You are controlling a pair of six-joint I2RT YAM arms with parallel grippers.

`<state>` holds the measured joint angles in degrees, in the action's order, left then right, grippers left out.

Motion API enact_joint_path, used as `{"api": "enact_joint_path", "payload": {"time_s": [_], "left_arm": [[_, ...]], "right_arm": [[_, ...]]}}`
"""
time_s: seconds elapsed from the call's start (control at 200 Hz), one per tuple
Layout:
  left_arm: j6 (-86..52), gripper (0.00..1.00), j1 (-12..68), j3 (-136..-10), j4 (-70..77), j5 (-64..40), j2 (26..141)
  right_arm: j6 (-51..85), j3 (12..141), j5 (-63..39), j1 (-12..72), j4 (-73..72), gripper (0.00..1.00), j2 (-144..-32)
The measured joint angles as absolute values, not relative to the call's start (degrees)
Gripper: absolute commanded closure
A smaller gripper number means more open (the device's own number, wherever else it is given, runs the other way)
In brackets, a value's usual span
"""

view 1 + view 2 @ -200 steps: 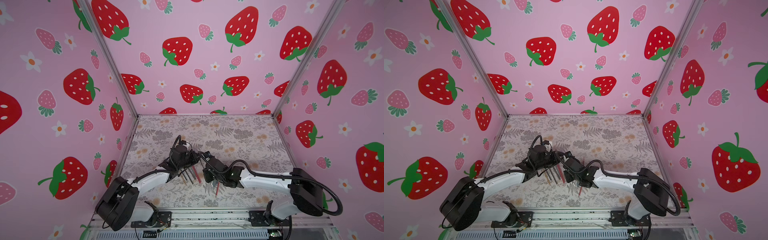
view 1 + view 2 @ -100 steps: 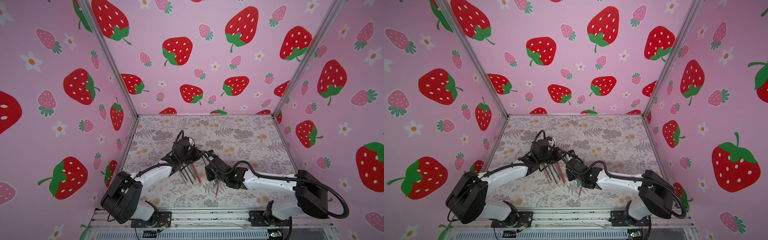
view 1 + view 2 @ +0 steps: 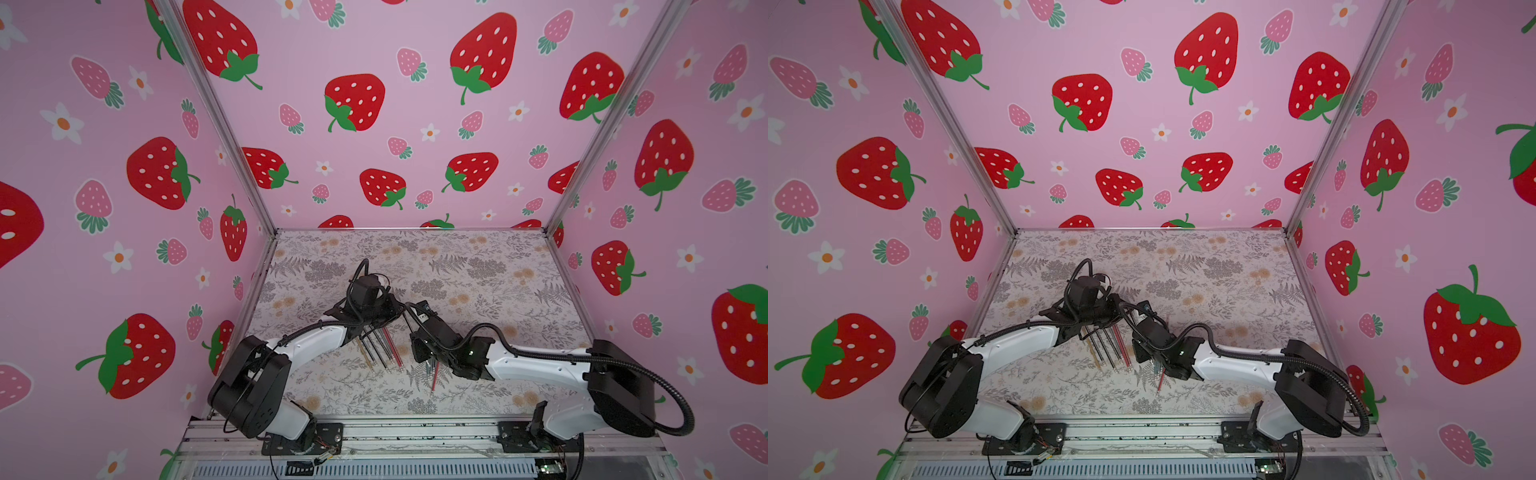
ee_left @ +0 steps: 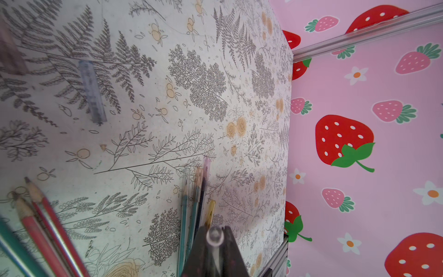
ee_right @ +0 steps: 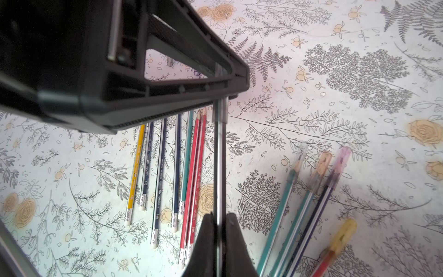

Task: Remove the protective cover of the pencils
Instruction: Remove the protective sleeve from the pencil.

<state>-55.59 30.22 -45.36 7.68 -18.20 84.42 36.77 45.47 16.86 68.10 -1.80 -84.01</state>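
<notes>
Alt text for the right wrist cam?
The right pincer grips a grey pencil whose clear cap sits in the shut left pincer. On the floral mat, a row of uncapped pencils lies to one side, four capped pencils to the other.

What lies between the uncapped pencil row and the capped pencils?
Right wrist view: the grey pencil held between right gripper and left gripper; otherwise bare mat.

row of pencils (image 5: 176,167) flat on the table (image 5: 335,108), smaller bunch (image 5: 309,191) just to its right, loose cap (image 4: 92,91) maybe behind
</notes>
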Motion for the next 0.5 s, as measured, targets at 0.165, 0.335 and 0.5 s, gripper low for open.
{"api": "enact_joint_path", "payload": {"time_s": [0.165,0.335,0.5], "left_arm": [[-55.24,1.00,29.80,-45.36,6.96,-17.67,83.59],[-55.18,1.00,28.36,-45.36,6.07,-19.46,83.66],[-53.58,1.00,23.57,-46.41,6.83,-12.95,84.93]], "right_arm": [[36.80,45.45,16.34,68.49,-3.36,1.00,-84.07],[36.77,44.93,17.61,69.41,-4.71,1.00,-84.07],[36.73,44.07,16.99,70.91,-2.35,1.00,-83.83]]}}
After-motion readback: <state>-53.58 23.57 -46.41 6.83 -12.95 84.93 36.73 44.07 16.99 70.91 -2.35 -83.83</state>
